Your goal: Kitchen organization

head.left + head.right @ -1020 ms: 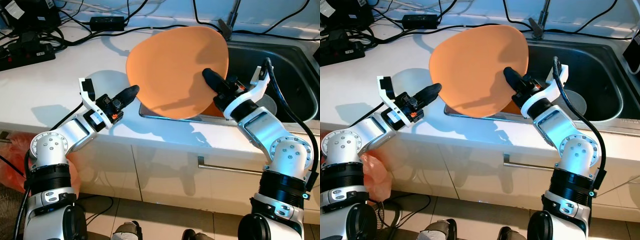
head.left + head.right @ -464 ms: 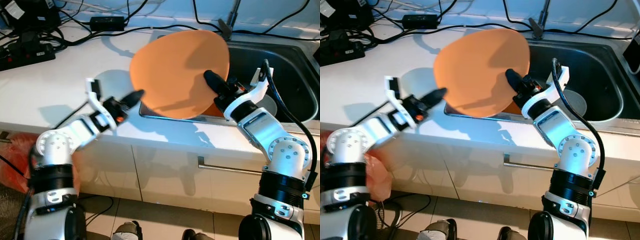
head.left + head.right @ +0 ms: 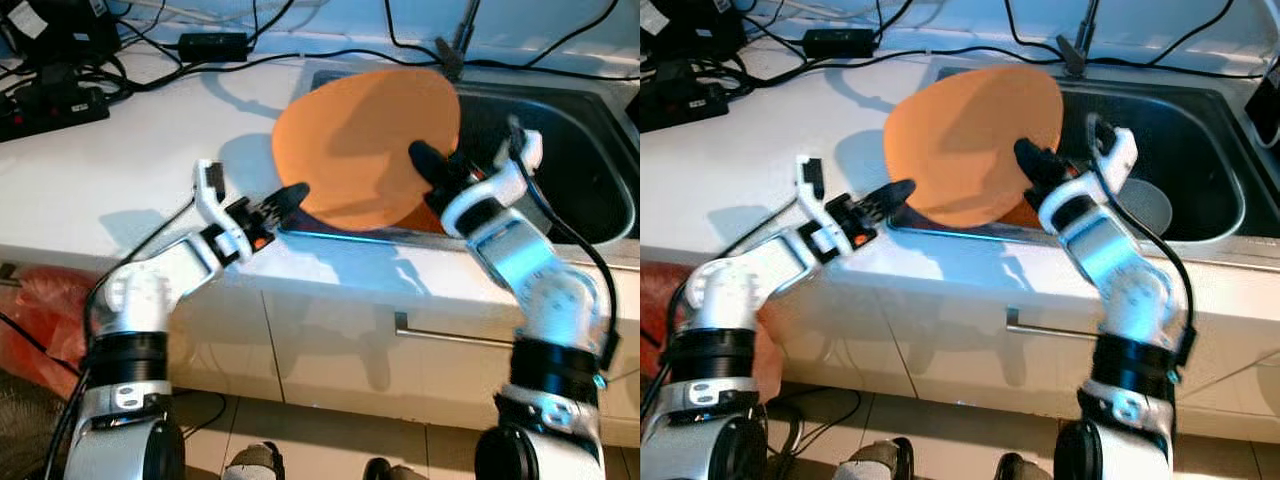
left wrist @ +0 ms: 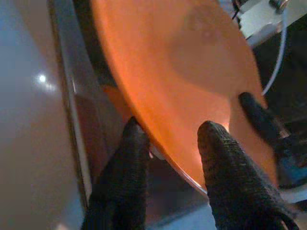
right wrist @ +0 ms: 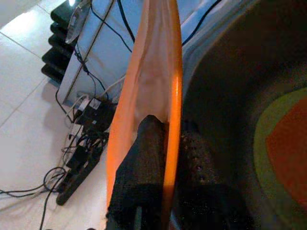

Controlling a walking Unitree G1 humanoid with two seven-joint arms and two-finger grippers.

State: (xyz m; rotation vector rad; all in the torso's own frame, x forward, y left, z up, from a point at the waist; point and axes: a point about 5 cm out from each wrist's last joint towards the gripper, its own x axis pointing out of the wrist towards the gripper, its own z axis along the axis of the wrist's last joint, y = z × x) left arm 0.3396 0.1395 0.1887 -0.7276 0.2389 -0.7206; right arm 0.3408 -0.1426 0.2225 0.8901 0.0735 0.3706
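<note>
A large orange plate [image 3: 360, 140] stands tilted on edge over the left rim of the steel sink [image 3: 585, 120]. My right gripper [image 3: 428, 162] is shut on the plate's right side, one finger on each face of its rim [image 5: 165, 139]. My left gripper [image 3: 290, 192] is at the plate's lower left edge. In the left wrist view its fingers [image 4: 218, 143] are open, with the plate's rim [image 4: 158, 143] running between them. Down in the basin lies a green-rimmed dish [image 5: 283, 143].
White counter [image 3: 100, 190] stretches to the left. Black cables, a power strip [image 3: 55, 105] and an adapter [image 3: 215, 45] lie along its back. A faucet [image 3: 455, 50] rises behind the sink. A red bag [image 3: 30, 320] sits on the floor at left.
My left gripper has moved right along the counter edge and reached the plate's lower rim. The plate has shifted slightly right, toward the sink, still held by my right gripper.
</note>
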